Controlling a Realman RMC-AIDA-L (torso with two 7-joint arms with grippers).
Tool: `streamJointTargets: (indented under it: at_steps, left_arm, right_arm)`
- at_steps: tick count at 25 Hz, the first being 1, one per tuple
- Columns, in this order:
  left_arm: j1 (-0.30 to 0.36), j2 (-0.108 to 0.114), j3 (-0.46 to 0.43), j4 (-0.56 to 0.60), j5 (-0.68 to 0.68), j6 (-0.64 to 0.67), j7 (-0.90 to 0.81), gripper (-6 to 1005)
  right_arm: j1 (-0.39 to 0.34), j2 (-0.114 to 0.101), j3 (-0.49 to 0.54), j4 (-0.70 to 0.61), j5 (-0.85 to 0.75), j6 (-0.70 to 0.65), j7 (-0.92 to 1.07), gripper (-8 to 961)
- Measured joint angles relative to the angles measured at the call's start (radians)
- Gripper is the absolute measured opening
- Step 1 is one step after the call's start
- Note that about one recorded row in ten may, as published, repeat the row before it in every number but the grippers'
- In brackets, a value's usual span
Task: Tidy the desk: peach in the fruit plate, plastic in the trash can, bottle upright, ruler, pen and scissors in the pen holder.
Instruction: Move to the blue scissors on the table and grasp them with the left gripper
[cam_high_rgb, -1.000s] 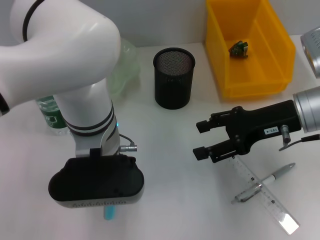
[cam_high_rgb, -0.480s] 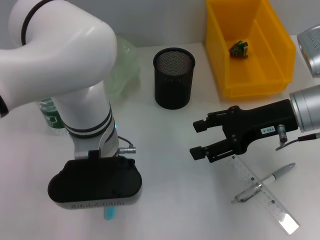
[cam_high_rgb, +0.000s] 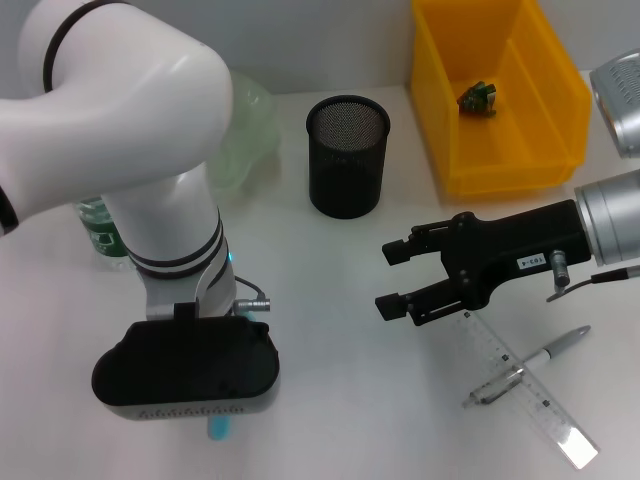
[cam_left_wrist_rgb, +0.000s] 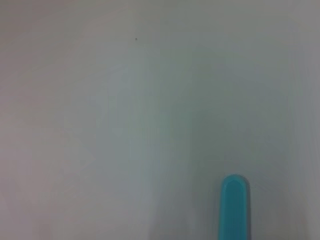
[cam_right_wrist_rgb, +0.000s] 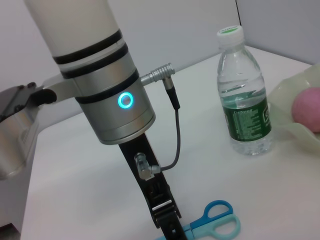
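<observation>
My left gripper (cam_high_rgb: 185, 365) hangs low over the near left of the desk, right over the blue scissors (cam_high_rgb: 217, 428), of which only a tip shows below it. In the right wrist view the left gripper (cam_right_wrist_rgb: 167, 220) reaches down to the scissors (cam_right_wrist_rgb: 212, 227), which lie flat. A blue end of the scissors (cam_left_wrist_rgb: 234, 205) shows in the left wrist view. My right gripper (cam_high_rgb: 393, 278) is open and empty, above the desk left of the clear ruler (cam_high_rgb: 530, 390) and the silver pen (cam_high_rgb: 525, 368) lying across it. The black mesh pen holder (cam_high_rgb: 347, 155) stands behind.
The water bottle (cam_right_wrist_rgb: 245, 105) stands upright behind the left arm. A pink peach (cam_right_wrist_rgb: 306, 107) lies in the pale green fruit plate (cam_high_rgb: 250, 125). The yellow bin (cam_high_rgb: 560, 150) at the back right holds a small green scrap (cam_high_rgb: 478, 97).
My right gripper has drifted a little to the left, still open. My left gripper has come down slightly over the scissors.
</observation>
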Motion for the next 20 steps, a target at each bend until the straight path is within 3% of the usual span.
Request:
streamJointTargets:
  at_steps: [18,20]
  left_arm:
    - [0.001,0.000,-0.001,-0.003,-0.004,-0.005,-0.002,654]
    - [0.003,0.000,-0.001,-0.005,-0.005,-0.006,-0.001,592]
  right_arm:
    - [0.001,0.002,-0.008,0.003,0.000,0.003,-0.002,821]
    - [0.002,0.002,-0.009,0.003,0.000,0.003,-0.002,821]
